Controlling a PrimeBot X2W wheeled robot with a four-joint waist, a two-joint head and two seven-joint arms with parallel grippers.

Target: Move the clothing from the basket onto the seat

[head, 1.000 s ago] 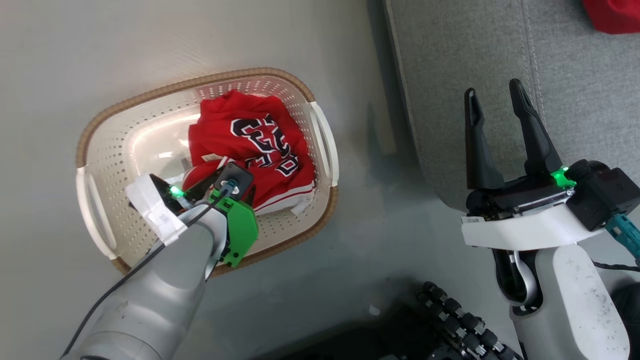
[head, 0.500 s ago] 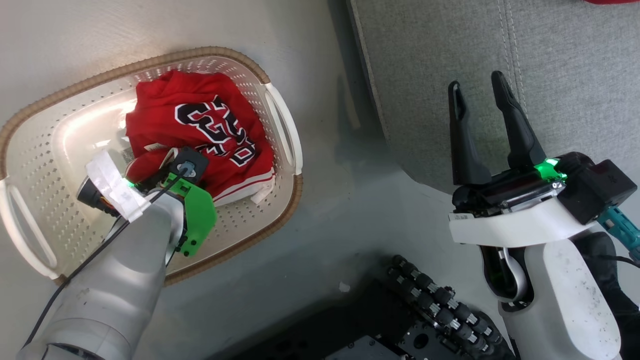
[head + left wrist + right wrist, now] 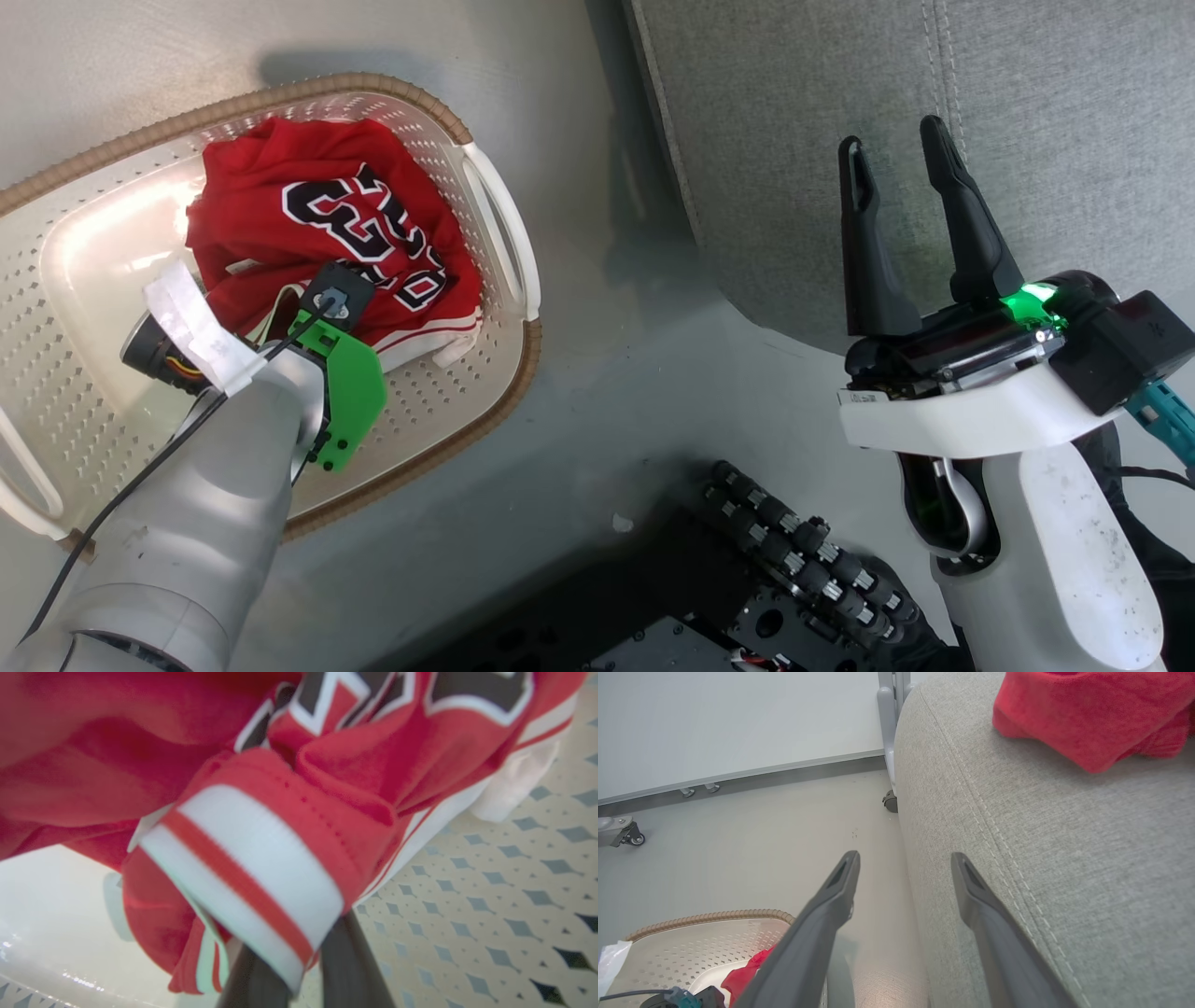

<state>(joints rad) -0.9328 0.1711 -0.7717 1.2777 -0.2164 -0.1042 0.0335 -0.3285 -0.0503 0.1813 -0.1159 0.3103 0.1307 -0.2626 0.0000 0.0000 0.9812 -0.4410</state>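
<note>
A red piece of clothing (image 3: 317, 215) with black-and-white lettering lies bunched in the cream perforated basket (image 3: 504, 373) on the floor. My left gripper (image 3: 299, 961) reaches down into the basket and is shut on the garment's white-striped hem (image 3: 252, 868); in the head view the wrist hides its fingers. My right gripper (image 3: 892, 140) hangs open and empty over the front edge of the grey seat (image 3: 934, 75). In the right wrist view the right gripper (image 3: 904, 856) straddles the edge of the seat (image 3: 1064, 858). A second red garment (image 3: 1087, 714) lies on the cushion there.
The basket stands on grey floor (image 3: 607, 392) just left of the seat. My dark base with black rollers (image 3: 803, 551) sits at the bottom. Beyond the seat, a caster (image 3: 890, 802) and a pale wall panel (image 3: 738, 718) stand.
The head camera has shifted, so the basket sits further left in the picture. My left gripper has closed on the garment's hem. The right gripper has stayed open.
</note>
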